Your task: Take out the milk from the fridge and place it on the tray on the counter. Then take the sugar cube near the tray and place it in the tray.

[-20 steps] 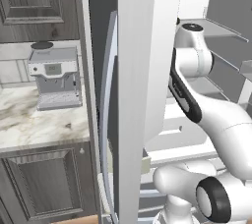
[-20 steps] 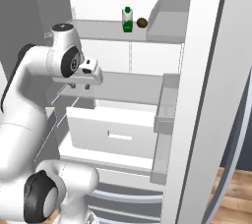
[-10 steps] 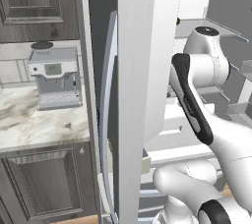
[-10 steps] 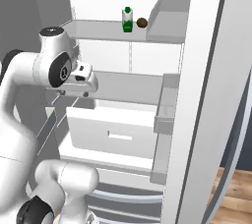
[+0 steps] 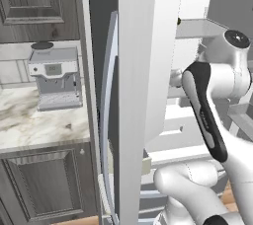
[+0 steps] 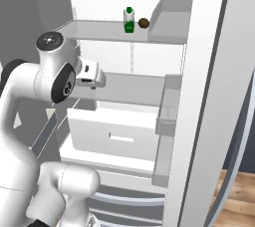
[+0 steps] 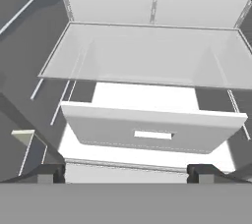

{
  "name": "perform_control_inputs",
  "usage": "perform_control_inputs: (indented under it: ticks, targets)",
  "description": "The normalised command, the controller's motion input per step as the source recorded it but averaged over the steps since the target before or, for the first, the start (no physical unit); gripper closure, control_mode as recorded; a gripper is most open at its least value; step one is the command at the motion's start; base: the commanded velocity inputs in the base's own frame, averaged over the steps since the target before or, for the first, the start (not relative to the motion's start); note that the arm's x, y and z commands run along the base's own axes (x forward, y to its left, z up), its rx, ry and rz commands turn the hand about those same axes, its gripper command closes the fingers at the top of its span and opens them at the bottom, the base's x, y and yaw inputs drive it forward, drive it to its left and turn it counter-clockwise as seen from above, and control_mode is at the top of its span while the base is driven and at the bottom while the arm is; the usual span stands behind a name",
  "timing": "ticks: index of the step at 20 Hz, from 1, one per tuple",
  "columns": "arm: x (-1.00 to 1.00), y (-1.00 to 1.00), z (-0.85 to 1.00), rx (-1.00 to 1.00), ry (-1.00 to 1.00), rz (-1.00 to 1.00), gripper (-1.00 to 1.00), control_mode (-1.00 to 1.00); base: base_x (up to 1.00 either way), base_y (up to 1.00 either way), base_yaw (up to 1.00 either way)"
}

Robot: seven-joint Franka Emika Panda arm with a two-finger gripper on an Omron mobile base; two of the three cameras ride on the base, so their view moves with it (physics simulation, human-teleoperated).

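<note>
Standing on the top shelf (image 6: 99, 31) of the opened fridge (image 6: 209, 96), the milk (image 6: 129, 20) is seen beside a brown obj. (image 6: 144, 22); gripper (image 7: 125, 171) is spread wide, nothing held, below it.

The left base view looks forward from behind the arm, close against the edge of the open white-panelled fridge door (image 5: 141, 95), with the marbled stone counter (image 5: 39, 125) at 9 o'clock. The right base view faces the fridge interior, its light grey upper shelf (image 6: 114, 31) at 12 o'clock. The hand view looks steeply down, near, onto a glass shelf (image 7: 147, 56) and white drawer (image 7: 152, 129), which the right base view shares.
</note>
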Motion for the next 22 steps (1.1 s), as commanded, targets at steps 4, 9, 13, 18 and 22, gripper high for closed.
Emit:
perform_control_inputs:
  ticks: [4,9,13,18,22]
  targets:
    - [0.08,-0.34,0.66,0.04,-0.06,0.01,-1.0,-1.0,0.0,0.0,0.0]
    - [0.11,-0.13,0.7,0.0,-0.05,0.04,-1.0,-1.0,0.0,0.0,0.0]
    - [0.1,-0.23,0.47,0.0,-0.21,0.07,-1.0,-1.0,0.0,0.0,0.0]
    - [0.03,-0.23,0.17,0.0,-0.26,0.04,-1.0,-1.0,0.0,0.0,0.0]
    - [0.04,-0.11,0.32,0.0,-0.12,0.03,-1.0,-1.0,0.0,0.0,0.0]
